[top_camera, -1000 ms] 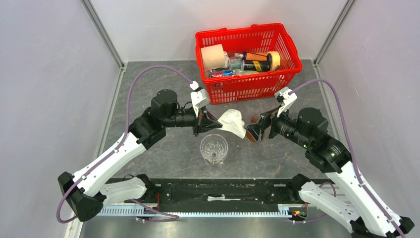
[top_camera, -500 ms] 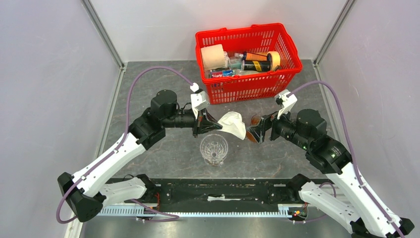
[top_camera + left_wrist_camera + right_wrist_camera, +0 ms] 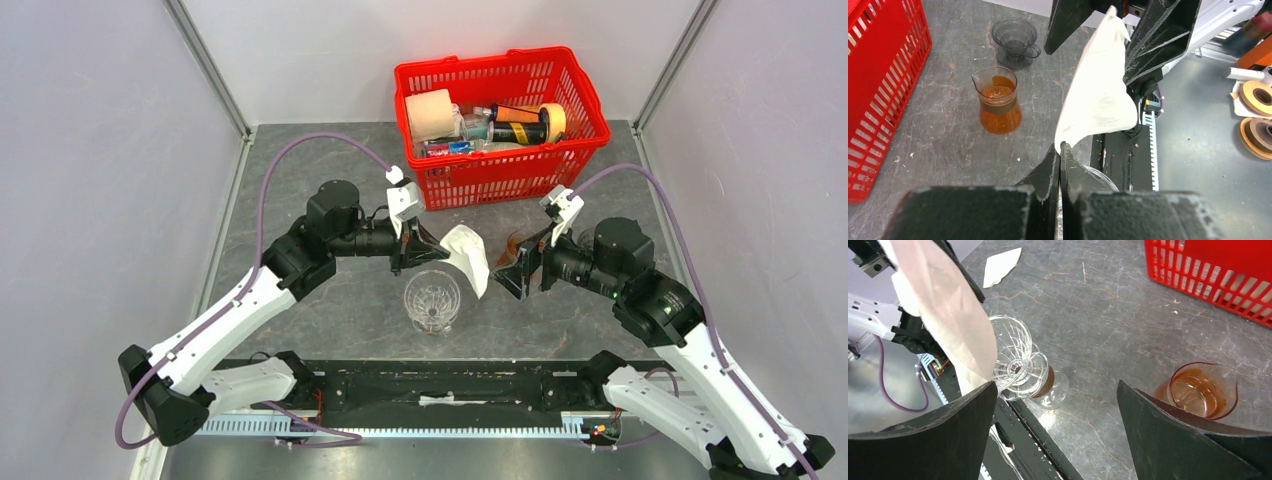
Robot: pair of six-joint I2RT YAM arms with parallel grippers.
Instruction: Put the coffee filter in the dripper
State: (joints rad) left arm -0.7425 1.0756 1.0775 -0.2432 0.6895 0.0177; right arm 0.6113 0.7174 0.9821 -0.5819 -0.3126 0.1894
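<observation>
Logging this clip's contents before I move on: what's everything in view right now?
dripper: one, clear glass, middle of the table
coffee filter: one, white, held aloft beside it
beaker: one, clear with amber liquid, on the table
second dripper: one, smoky grey, beside the beaker
basket: one, red, far edge, holding assorted items
paper piece: one, white, flat on the table
left pincer: one, black, shut on the coffee filter
right pincer: one, black, open and empty
</observation>
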